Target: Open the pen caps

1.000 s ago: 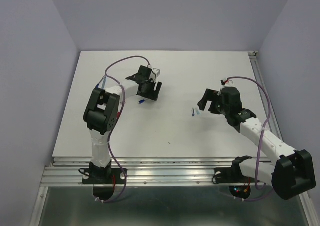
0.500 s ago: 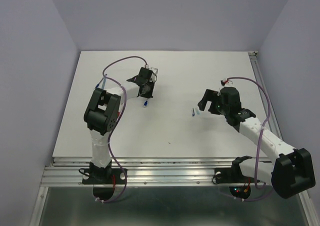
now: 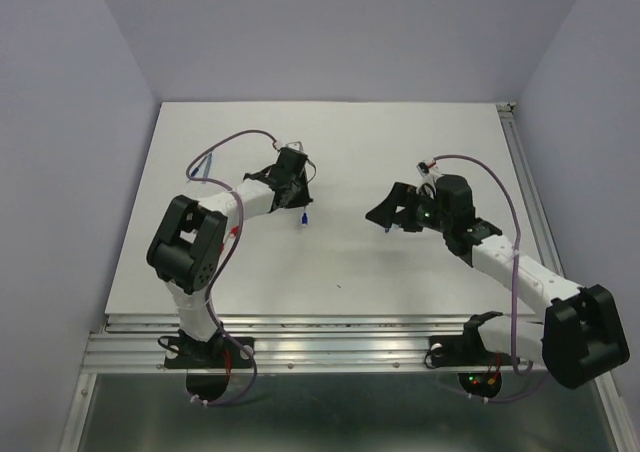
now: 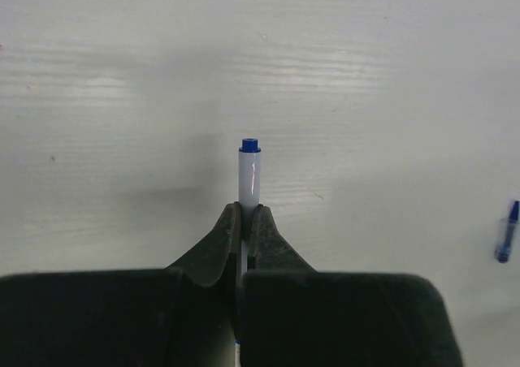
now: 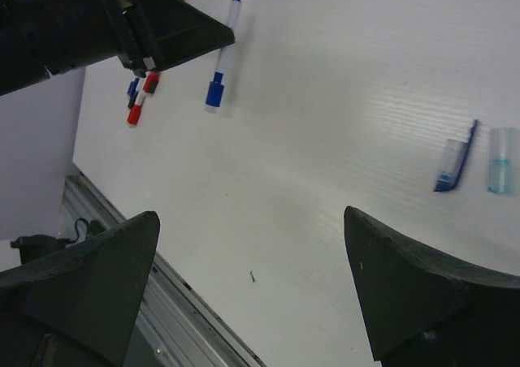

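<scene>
The left tool [image 4: 244, 213] is pinched shut on a whitish pen [image 4: 249, 176], its fingers meeting on the barrel with no gap to be seen. The barrel sticks out past the fingertips and ends in a small blue plug [image 4: 250, 146]. In that wrist view the pen's other end is hidden behind the fingers. The right wrist view shows it: a dark blue cap [image 5: 214, 91] sits on the barrel, on the opposite side of the left tool's tip from the plug. The right tool [image 5: 250, 217] is spread wide and holds nothing, with only the table [image 5: 325, 83] between its fingers. Ahead of its right finger lie a loose dark blue cap [image 5: 455, 168] and, just beside it but apart, a light blue cap [image 5: 501, 160]. The left wrist view catches only the loose dark blue one, far off to that tool's right. Beyond the left tool, the right wrist view also shows a cluster of capped pens [image 5: 136, 99], red and blue. From overhead the two tools face each other, apart.
</scene>
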`<action>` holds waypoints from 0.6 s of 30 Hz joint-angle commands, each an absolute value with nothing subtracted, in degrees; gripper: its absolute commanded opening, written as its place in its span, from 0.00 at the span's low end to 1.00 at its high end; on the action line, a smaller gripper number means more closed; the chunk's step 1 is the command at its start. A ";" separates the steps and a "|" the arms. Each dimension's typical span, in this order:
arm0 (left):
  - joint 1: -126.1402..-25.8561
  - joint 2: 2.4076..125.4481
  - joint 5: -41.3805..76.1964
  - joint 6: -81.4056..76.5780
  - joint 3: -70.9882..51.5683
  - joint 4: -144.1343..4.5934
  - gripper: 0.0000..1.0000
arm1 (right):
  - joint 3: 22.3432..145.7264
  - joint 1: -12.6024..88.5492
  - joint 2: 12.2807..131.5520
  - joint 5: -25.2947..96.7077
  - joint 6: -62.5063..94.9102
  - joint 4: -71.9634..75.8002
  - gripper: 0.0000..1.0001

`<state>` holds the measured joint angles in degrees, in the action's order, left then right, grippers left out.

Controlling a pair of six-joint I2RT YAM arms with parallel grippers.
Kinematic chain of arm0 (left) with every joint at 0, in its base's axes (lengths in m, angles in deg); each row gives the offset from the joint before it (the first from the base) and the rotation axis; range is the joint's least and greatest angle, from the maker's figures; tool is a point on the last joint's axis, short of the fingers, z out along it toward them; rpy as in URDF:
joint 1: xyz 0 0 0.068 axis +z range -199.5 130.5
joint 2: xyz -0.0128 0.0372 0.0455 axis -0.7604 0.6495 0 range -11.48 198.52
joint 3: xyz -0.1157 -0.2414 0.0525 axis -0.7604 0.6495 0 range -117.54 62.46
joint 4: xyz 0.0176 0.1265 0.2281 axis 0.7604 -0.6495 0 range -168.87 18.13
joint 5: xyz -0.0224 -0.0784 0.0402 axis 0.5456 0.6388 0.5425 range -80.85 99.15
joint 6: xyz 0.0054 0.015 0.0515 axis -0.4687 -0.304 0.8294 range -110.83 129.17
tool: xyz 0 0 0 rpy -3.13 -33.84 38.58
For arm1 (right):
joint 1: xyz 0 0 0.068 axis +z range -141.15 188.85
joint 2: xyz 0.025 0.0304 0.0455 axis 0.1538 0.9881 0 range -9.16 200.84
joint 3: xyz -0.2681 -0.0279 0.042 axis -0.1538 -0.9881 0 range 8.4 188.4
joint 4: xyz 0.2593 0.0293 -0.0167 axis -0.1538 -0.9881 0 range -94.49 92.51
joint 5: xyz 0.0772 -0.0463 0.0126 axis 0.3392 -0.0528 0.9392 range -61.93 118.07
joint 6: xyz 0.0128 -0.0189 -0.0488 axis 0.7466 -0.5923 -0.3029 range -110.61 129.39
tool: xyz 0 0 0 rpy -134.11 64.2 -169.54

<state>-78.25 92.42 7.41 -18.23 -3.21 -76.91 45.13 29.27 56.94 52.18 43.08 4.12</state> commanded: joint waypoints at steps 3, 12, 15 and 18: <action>-86.84 82.40 0.27 -37.03 1.01 -72.23 0.00 | 47.85 37.40 63.41 53.48 47.62 14.11 1.00; -92.74 74.75 -5.17 -46.47 5.33 -70.20 0.00 | 51.02 42.86 70.02 51.80 50.61 18.69 0.99; -93.97 73.51 -7.64 -47.26 5.07 -71.08 0.00 | 51.64 43.83 71.25 51.45 50.96 19.65 0.97; -94.76 72.72 -8.78 -48.05 4.89 -71.79 0.00 | 52.08 44.35 72.22 51.36 51.49 21.41 0.92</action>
<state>-93.66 75.72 -4.37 -45.29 4.75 -72.08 48.30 43.39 71.59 52.16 50.62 15.94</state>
